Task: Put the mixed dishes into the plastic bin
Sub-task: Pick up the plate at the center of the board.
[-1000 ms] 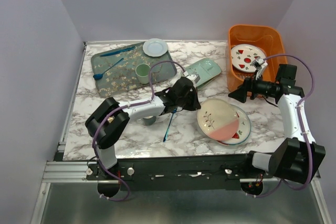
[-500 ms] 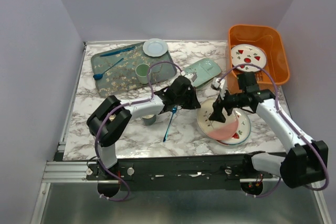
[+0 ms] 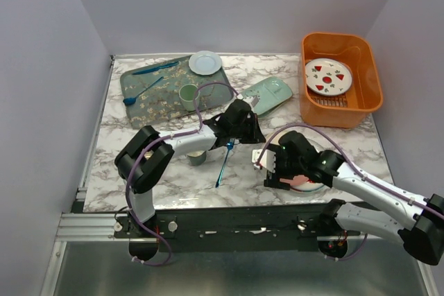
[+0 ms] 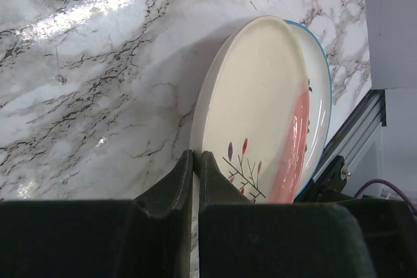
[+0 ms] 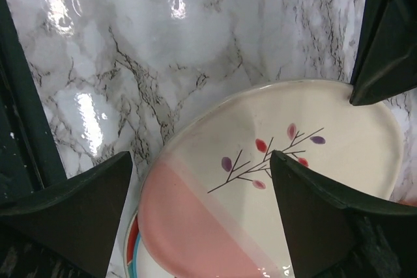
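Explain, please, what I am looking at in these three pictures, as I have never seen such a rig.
These are two robot arms bolted to the near edge of a marble table. The wide picture comes from a fixed camera above and behind them; the other two come from cameras on the wrists. The left arm's two fingers are shut on the rim of a cream-and-pink plate. The right arm's two fingers stand open over the cream-and-pink plate, not gripping it. Farther back sit an orange bin holding a white plate with red marks, a pale-green dish, and a floral tray with a cup and a small plate. A blue utensil lies loose.
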`<action>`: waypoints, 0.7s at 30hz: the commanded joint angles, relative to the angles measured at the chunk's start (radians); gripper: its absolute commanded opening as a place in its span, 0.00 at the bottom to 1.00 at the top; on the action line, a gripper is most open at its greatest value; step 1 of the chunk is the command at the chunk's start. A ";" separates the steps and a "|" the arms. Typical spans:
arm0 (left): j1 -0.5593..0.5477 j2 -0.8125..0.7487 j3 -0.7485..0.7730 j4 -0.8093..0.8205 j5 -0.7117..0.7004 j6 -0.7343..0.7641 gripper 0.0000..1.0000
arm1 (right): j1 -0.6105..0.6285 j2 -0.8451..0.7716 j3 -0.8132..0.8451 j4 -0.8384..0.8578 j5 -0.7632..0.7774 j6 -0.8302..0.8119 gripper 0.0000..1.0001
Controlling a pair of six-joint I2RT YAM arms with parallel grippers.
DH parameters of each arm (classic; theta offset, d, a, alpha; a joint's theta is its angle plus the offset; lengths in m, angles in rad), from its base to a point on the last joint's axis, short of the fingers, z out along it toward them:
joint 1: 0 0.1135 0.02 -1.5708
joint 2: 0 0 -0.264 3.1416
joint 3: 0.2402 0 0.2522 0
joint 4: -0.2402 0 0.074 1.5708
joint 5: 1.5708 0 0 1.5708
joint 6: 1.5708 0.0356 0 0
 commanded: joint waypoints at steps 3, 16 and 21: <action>0.003 -0.004 0.026 0.096 0.060 -0.061 0.00 | 0.093 0.004 -0.027 0.040 0.205 0.008 0.94; 0.009 -0.004 0.020 0.113 0.066 -0.087 0.00 | 0.191 0.072 -0.036 0.028 0.303 0.044 0.72; 0.009 0.001 0.014 0.129 0.073 -0.092 0.00 | 0.193 0.089 -0.028 0.016 0.295 0.049 0.51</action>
